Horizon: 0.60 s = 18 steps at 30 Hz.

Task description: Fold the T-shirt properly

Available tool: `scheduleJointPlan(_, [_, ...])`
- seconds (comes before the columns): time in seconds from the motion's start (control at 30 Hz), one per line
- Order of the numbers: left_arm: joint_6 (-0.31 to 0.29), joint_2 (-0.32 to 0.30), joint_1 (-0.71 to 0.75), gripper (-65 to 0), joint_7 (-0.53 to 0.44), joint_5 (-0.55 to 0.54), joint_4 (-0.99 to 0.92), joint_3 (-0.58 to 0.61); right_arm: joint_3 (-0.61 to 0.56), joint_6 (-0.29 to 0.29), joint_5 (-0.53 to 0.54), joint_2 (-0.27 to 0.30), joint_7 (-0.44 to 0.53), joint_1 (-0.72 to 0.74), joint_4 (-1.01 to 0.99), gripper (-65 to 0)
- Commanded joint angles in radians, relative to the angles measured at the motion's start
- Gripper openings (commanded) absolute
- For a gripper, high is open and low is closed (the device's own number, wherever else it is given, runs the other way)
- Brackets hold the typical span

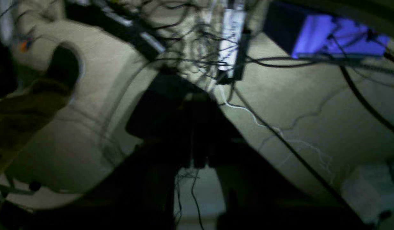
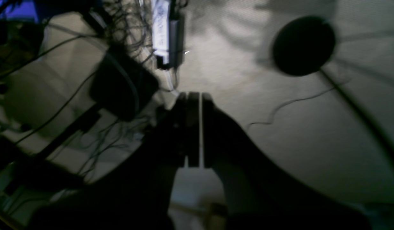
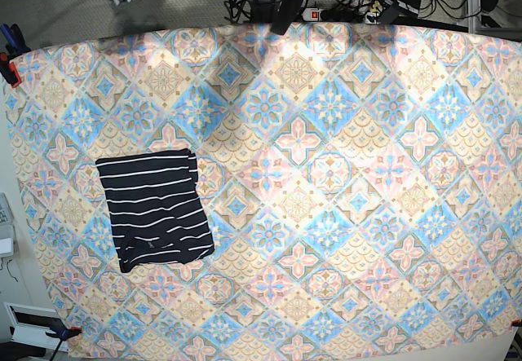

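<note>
T-shirt folded into a compact rectangle, lying flat on the patterned tablecloth near its left edge, about midway between the far and near sides. White stripes facing up, edges fairly square, one corner at the near side slightly skewed. No arm over the cloth in the base view; nothing touching the garment. Left gripper seen only from its wrist camera, dark and blurred, jaws pressed together, empty, aimed at the floor and a tangle of cables. Right gripper likewise pressed together with only a thin slit showing, holding nothing, over bare floor. Both well apart from the T-shirt.
</note>
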Motion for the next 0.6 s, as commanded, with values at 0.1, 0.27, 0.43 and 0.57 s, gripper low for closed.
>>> scheduleJointPlan(0.1, [0.001, -0.002, -0.096, -65.0, -0.128, 0.001, -0.253, 0.045, -0.003, 0.008, 0.005, 0.009, 0.164, 0.093, -0.245, -63.6])
scheduleJointPlan(0.27, [0.001, 0.017, -0.229, -65.0, -0.324, 0.007, -0.556, 0.108, -0.003, 0.005, 0.005, 0.009, 0.417, 0.186, -0.558, -63.6])
scheduleJointPlan(0.43, [0.001, 0.02, -0.335, -65.0, -0.433, 0.004, -0.733, 0.209, 0.003, 0.002, 0.005, 0.006, 0.557, 0.271, -0.731, -63.6])
scheduleJointPlan(0.57, [0.003, 0.02, -0.383, -65.0, -0.454, 0.005, -0.76, 0.265, 0.005, -0.016, 0.008, -0.028, 0.567, 0.321, -0.771, -63.6])
